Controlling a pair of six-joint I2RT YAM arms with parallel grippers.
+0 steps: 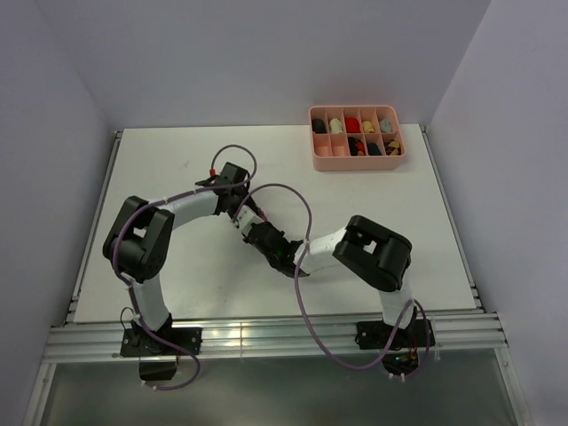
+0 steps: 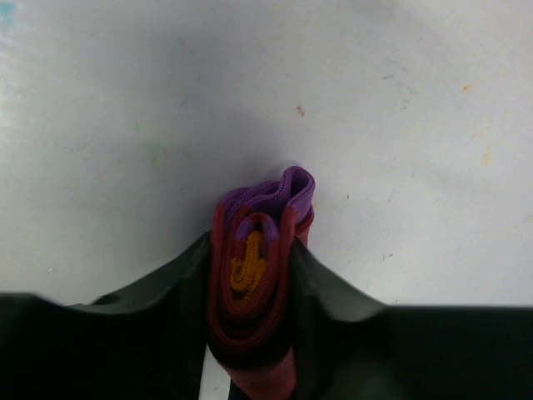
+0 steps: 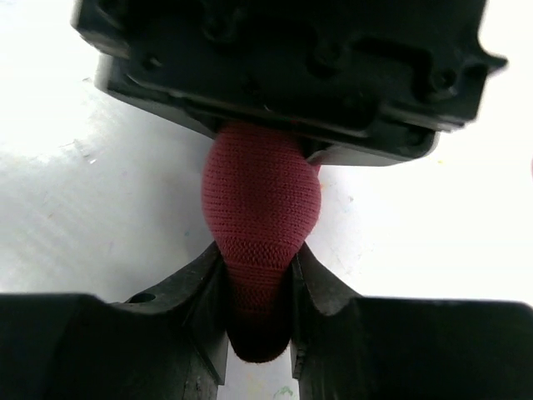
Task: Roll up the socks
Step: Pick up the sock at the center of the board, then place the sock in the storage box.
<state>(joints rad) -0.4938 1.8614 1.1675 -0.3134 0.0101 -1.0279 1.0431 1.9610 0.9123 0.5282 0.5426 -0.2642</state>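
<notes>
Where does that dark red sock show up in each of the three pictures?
Top external: cannot be made out; it is hidden mid-table where the left gripper and right gripper meet.
Left wrist: the sock is at bottom centre, pinched in the left gripper.
Right wrist: centre, between the right gripper below and the left gripper above.
Shared landmark: the white table.

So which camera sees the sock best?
Left wrist: the sock shows its rolled layers, purple edge and orange middle. Right wrist shows only its plain maroon side. From the top, the arms mostly hide it.
</notes>
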